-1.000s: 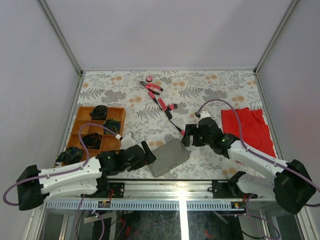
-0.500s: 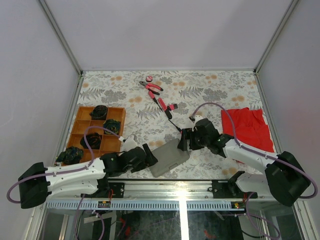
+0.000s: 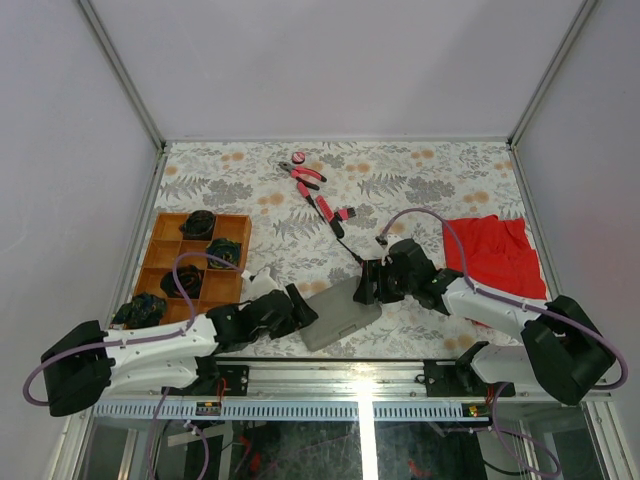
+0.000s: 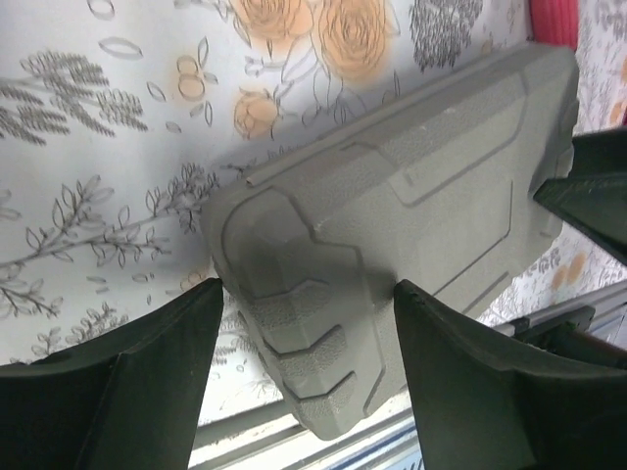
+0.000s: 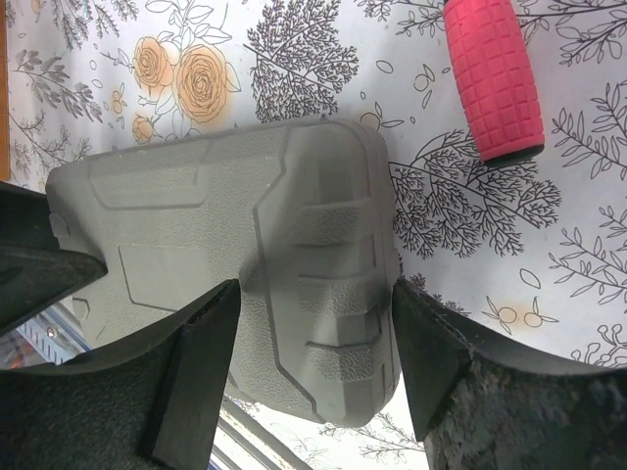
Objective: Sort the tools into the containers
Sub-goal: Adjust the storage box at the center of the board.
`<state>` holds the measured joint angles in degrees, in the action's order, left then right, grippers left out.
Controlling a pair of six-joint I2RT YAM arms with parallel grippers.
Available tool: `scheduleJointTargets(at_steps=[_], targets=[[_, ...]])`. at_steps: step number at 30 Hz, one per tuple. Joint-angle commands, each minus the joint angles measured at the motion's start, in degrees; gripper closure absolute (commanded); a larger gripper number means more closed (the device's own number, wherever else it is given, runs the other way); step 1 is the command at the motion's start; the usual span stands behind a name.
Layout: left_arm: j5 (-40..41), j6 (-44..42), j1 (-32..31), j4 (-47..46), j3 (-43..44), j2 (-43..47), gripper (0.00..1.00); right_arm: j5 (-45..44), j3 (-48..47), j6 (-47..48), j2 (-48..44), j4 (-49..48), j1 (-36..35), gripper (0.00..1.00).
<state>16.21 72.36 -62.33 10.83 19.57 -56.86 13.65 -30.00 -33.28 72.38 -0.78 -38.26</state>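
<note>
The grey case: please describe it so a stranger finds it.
Find the flower-patterned table and look at the middle of its near edge. The grey case lies there closed: flat, plain grey plastic, unlike the orange wooden tray at its left.

Found no readable text, label, brand, number or sign on case (image 3: 340,313), tray (image 3: 222,288), pliers (image 3: 305,175) or cloth (image 3: 495,255).

One case (image 3: 340,312), one tray (image 3: 215,290), one cloth (image 3: 495,255), one pliers (image 3: 305,177), one disc (image 3: 298,157), four dark clumps (image 3: 200,223), two grippers: left gripper (image 3: 305,308), right gripper (image 3: 366,286); smaller tools too tiny to count
</note>
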Motion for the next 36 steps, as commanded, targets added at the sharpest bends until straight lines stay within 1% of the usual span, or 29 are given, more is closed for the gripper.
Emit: scheduleJointTargets(at_steps=[1, 8, 14, 18, 22, 25, 28, 30, 36], targets=[[-1.07, -4.19, 4.2, -4.12, -0.78, -0.54, 0.32, 0.61, 0.13, -2.74, 0.92, -3.23, 0.21, 0.31], [-6.93, -12.36, 14.89, -5.51, 0.64, -2.17, 0.33, 1.6, 0.48, -6.6, 2.75, -7.68, 0.2, 0.36], [-10.15, -18.28, 19.84, -7.13, 3.28, -7.04, 0.34, 1.66, -0.56, -9.29, 4.52, -11.58, 0.2, 0.36], [-10.77, -19.78, 21.49, -7.77, 4.35, -9.21, 0.33, 1.34, -1.26, -11.0, 5.82, -14.14, 0.2, 0.36], [-10.85, -20.95, 23.24, -7.51, 5.37, -9.97, 0.31, 0.39, -2.06, -11.6, 6.7, -15.31, 0.24, 0.36], [-10.66, -21.57, 24.42, -6.33, 5.95, -9.49, 0.27, -1.76, -3.32, -9.35, 6.43, -13.09, 0.2, 0.34], [-10.24, -22.26, 25.04, -4.83, 6.33, -8.62, 0.24, -4.67, -4.8, -5.41, 5.11, -8.84, 0.2, 0.27], [-9.85, -22.81, 25.36, -3.46, 6.56, -8.1, 0.21, -5.95, -5.06, -3.22, 3.99, -7.24, 0.2, 0.25], [-10.76, -22.98, 25.47, 1.54, 7.1, -5.31, 0.16, -5.27, -4.93, -0.56, 2.36, -5.23, 0.21, 0.24]])
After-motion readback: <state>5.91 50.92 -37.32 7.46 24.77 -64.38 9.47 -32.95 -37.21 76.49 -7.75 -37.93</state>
